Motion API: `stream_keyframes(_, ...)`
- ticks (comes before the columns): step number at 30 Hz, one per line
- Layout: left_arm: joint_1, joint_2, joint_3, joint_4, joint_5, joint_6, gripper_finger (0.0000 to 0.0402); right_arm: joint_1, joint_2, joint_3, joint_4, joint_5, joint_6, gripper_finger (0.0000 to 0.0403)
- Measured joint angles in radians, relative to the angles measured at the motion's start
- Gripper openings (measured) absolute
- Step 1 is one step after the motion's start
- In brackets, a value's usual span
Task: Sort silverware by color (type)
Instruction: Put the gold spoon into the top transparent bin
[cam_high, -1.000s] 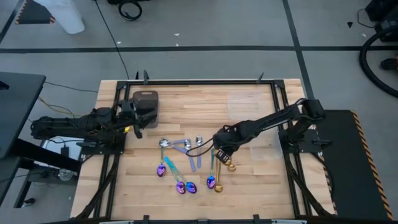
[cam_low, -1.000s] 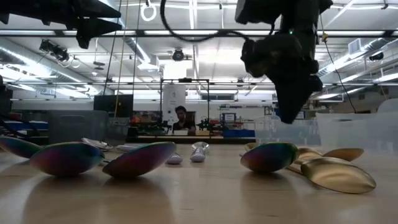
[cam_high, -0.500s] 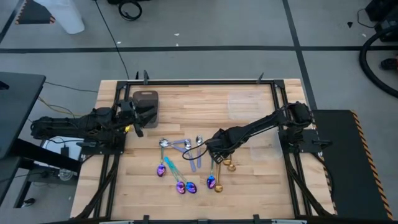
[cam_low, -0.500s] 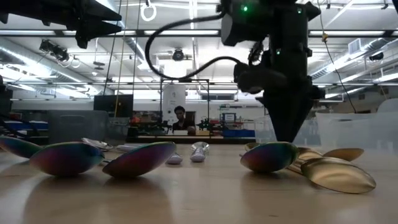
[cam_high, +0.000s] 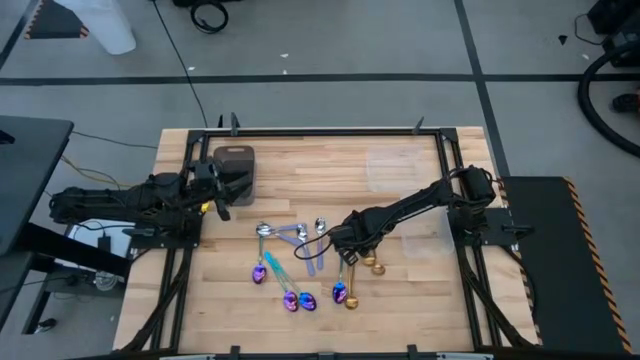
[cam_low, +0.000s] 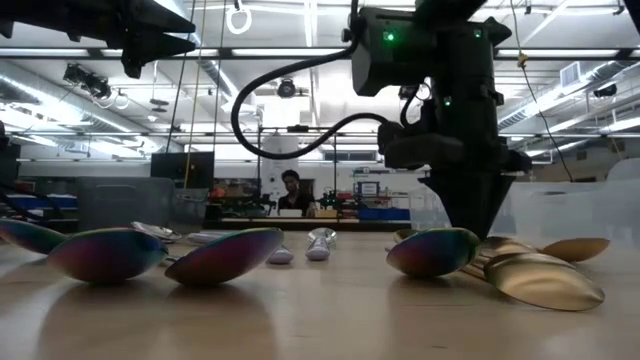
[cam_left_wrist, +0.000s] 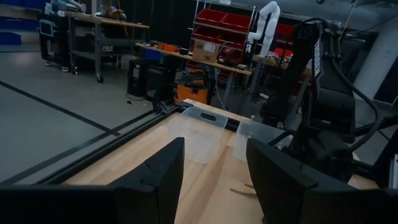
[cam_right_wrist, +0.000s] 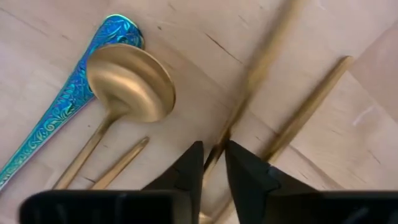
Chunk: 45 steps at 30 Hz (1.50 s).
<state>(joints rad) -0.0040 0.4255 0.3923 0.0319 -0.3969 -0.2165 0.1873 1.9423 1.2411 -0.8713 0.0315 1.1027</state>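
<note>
Several slim spoons lie in a loose cluster on the wooden table: silver ones (cam_high: 302, 232), purple-blue ones with teal handles (cam_high: 290, 298) and gold ones (cam_high: 370, 265). My right gripper (cam_high: 345, 248) is down at the table among the gold spoons, its fingers closing around a gold handle (cam_right_wrist: 216, 152). In the right wrist view a gold spoon bowl (cam_right_wrist: 130, 84) lies on a patterned teal handle (cam_right_wrist: 68, 106), with another gold handle (cam_right_wrist: 305, 109) beside it. My left gripper (cam_left_wrist: 214, 180) is open and waits at the table's left, next to the dark grey tray (cam_high: 235, 165). My right gripper is closing on a gold spoon's thin handle (cam_right_wrist: 219, 144) between its two fingers (cam_right_wrist: 191, 163), coming from above and pointing down. The fingers lie across the handle. Its far stretch shows blurred and runs on over the wood; whether it is lifted I cannot tell.
Two clear plastic containers (cam_left_wrist: 199, 127) (cam_left_wrist: 255, 134) stand on the table's far right part. A black frame rail (cam_high: 330, 130) runs round the table. Bare wood lies near the far edge (cam_high: 310, 165) and the near right corner (cam_high: 420, 310).
My right gripper has come down from above the spoons to the table top among the gold ones. The spoons in the low view lie as before.
</note>
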Motion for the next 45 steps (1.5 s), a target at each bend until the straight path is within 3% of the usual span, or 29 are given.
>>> stream_keyframes(6,0.0,0.0,0.0,0.0,0.001,0.003,0.0183,0.0,0.0,0.0,0.006,0.008,0.002,0.0014)
stream_keyframes(13,0.0,0.0,0.0,0.001,0.001,0.003,0.0183,-0.01,-0.063,-0.002,0.013,0.038,-0.004,0.0024)
stream_keyframes(18,0.0,0.0,0.0,0.001,0.001,0.003,0.0183,-0.014,-0.184,-0.002,0.01,0.133,-0.067,0.0022)
stream_keyframes(23,0.0,0.0,0.0,0.001,0.001,0.003,0.0183,-0.016,-0.304,-0.002,-0.031,0.286,-0.347,0.0022)
stream_keyframes(32,0.0,0.0,0.0,-0.002,0.001,0.003,0.0183,-0.037,-0.428,-0.002,-0.261,0.583,-0.793,0.0022)
stream_keyframes(39,0.0,0.0,-0.001,-0.006,0.001,0.003,0.0183,-0.105,-0.422,-0.019,-0.347,0.612,-1.171,0.0021)
stream_keyframes(45,0.0,0.0,-0.001,-0.013,0.001,0.003,0.0183,-0.2,-0.435,-0.079,-0.416,0.639,-1.244,0.0021)
